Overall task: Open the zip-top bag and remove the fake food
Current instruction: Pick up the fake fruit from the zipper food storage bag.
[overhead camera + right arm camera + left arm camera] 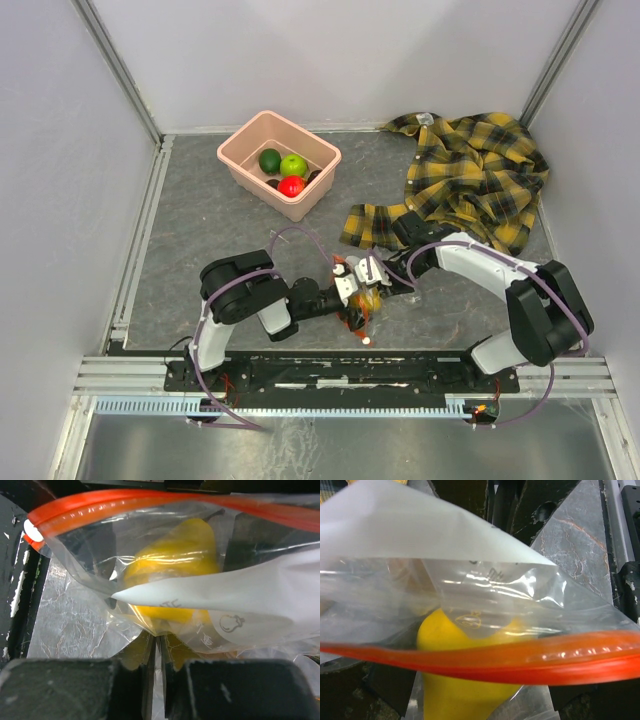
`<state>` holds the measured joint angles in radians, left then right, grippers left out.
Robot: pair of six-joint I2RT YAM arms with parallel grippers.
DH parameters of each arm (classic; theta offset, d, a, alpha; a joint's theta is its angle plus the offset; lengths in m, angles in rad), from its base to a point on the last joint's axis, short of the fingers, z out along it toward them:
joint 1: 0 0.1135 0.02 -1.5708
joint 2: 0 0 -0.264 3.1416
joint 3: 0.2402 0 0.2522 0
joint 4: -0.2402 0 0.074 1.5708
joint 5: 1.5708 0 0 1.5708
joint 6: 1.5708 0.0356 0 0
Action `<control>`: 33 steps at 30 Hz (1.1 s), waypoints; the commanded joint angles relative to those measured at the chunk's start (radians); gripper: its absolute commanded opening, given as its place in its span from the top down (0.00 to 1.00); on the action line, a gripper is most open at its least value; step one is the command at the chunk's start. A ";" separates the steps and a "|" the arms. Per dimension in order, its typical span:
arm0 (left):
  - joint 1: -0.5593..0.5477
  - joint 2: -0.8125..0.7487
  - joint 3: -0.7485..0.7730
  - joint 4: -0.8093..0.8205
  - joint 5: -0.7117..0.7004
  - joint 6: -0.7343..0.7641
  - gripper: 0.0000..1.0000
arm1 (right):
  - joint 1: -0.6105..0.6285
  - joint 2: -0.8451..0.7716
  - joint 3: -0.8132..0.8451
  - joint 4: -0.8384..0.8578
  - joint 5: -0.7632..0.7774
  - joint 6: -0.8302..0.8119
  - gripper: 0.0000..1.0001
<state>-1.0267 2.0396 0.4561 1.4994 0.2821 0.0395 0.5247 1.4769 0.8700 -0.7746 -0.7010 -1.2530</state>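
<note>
The zip-top bag (362,300) hangs between my two grippers near the table's front middle. In the left wrist view its orange-red zip strip (520,660) runs across the frame, with a yellow fake fruit (460,690) inside the bag behind it. My left gripper (347,292) is open; its dark fingers (350,690) stand wide apart on either side of the bag (470,585) and fruit. My right gripper (378,274) is shut, its fingertips pinching a fold of the bag's clear wall (159,630) just under the yellow fruit (175,555). The strip (125,502) lies beyond the fruit.
A pink tub (243,150) at the back centre holds a dark green (269,159), a light green (293,165) and a red fruit (291,186). A yellow-and-black plaid shirt (470,180) lies crumpled at the back right. Grey walls and metal rails enclose the table.
</note>
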 commanded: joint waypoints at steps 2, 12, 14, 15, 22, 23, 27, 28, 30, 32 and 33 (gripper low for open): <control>0.020 -0.005 -0.033 0.107 -0.011 -0.050 0.01 | 0.010 -0.021 0.047 0.013 -0.037 0.022 0.84; 0.051 -0.054 -0.140 0.181 0.047 -0.054 0.01 | -0.052 -0.018 0.057 -0.086 -0.041 -0.080 0.62; 0.052 -0.055 -0.148 0.200 0.054 -0.048 0.01 | -0.052 -0.021 0.049 -0.086 -0.051 -0.095 0.59; 0.054 -0.056 -0.151 0.208 0.055 -0.045 0.01 | -0.052 -0.021 0.042 -0.085 -0.060 -0.100 0.58; 0.056 -0.064 -0.141 0.205 0.075 -0.030 0.00 | 0.015 -0.023 0.012 0.087 0.002 0.053 0.73; 0.057 -0.062 -0.139 0.204 0.076 -0.030 0.00 | 0.031 -0.019 0.015 0.105 0.013 0.078 0.75; 0.059 -0.059 -0.130 0.204 0.083 -0.033 0.00 | 0.092 0.022 0.047 0.131 0.031 0.184 0.82; 0.059 -0.059 -0.127 0.205 0.086 -0.034 0.00 | 0.102 0.037 0.065 0.128 0.024 0.214 0.83; 0.060 -0.058 -0.116 0.205 0.089 -0.039 0.01 | 0.127 0.061 0.099 0.113 0.002 0.261 0.84; 0.059 -0.058 -0.105 0.206 0.083 -0.045 0.02 | 0.134 0.081 0.122 0.088 -0.047 0.277 0.84; 0.059 -0.056 -0.100 0.211 0.080 -0.048 0.02 | 0.136 0.090 0.131 0.072 -0.069 0.276 0.84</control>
<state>-0.9676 2.0003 0.3187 1.5330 0.3424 0.0002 0.6411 1.5379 0.9268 -0.7055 -0.6773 -1.0615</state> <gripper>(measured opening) 0.988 0.157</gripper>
